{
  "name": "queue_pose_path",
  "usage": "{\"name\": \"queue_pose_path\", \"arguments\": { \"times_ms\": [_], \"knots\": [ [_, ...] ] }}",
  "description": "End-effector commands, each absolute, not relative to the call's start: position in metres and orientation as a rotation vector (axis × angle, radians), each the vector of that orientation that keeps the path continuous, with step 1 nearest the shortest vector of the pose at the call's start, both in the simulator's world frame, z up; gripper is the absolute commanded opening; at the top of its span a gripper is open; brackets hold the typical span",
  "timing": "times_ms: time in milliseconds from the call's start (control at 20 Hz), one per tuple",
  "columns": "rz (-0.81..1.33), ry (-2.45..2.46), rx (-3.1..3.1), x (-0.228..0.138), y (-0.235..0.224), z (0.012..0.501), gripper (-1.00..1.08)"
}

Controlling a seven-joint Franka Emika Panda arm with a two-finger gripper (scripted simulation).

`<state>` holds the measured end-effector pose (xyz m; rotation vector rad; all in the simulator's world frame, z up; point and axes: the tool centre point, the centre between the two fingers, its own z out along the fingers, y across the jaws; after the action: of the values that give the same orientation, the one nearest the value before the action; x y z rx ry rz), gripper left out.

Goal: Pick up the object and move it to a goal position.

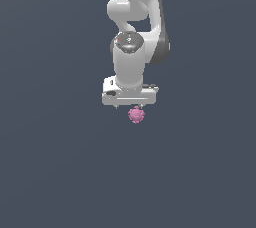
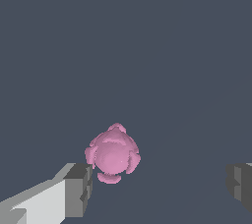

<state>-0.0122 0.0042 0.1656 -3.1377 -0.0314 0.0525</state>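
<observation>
The object (image 1: 136, 115) is a small pink knobbly blob, seen just below the white hand in the exterior view. My gripper (image 1: 130, 106) hangs directly above it, pointing down, and only the short finger tips show under the hand. In the wrist view the object (image 2: 112, 153) sits between the two grey fingers, close beside one finger (image 2: 78, 189) and far from the other. The gripper (image 2: 160, 187) is open wide, with nothing held. I cannot tell whether the near finger touches the object.
The white arm (image 1: 137, 32) rises from the hand to the exterior view's upper edge. All around is a plain dark grey-blue surface (image 1: 60, 162) with no other objects or edges in view.
</observation>
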Motion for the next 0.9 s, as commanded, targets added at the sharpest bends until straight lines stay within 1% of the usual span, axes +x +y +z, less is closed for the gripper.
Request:
{"name": "queue_pose_path", "arguments": {
  "times_ms": [0,450,850],
  "knots": [
    [0.053,-0.031,-3.138,-0.012,0.004,0.166,1.0],
    [0.071,-0.023,-3.122,-0.011,-0.007,0.167,1.0],
    [0.067,-0.073,-3.124,-0.013,-0.004,0.163,1.0]
  ]
}}
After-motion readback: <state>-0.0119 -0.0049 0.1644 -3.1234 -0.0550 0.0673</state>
